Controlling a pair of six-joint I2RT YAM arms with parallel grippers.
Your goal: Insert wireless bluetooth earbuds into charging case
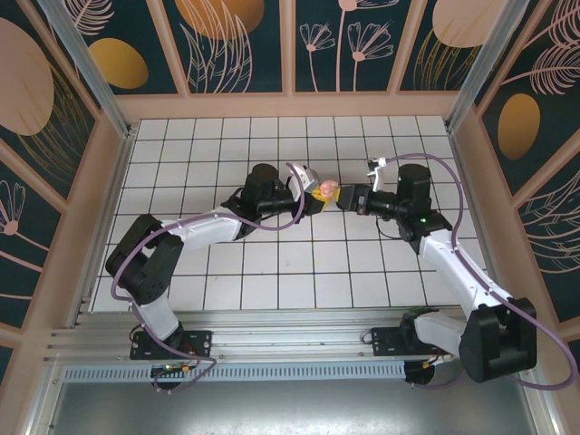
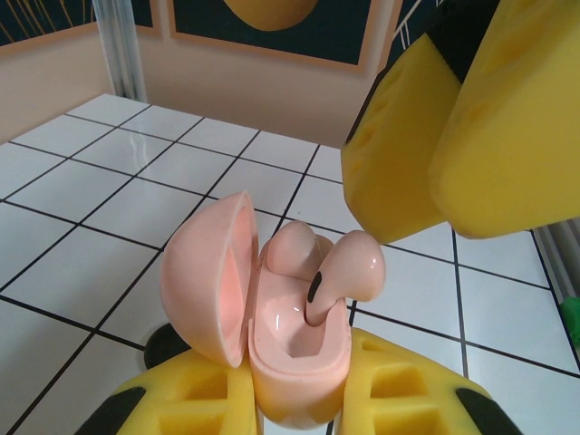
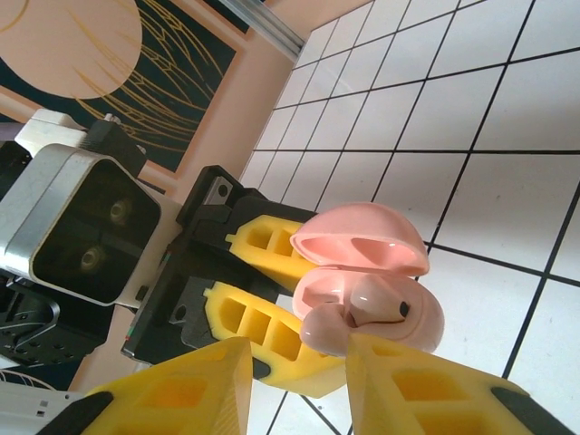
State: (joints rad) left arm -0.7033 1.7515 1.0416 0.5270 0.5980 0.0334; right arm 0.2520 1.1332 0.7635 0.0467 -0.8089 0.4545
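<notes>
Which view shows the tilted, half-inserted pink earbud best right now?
Left wrist: the earbud faces the camera, its stem angled down into the open case, head above the well. Right wrist shows it smaller, tucked between the lid and the case body. In top external it is too small to tell from the case.

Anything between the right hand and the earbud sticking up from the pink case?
Nothing visible. The lid stands open to one side, and open air separates the right hand from the raised earbud.
</notes>
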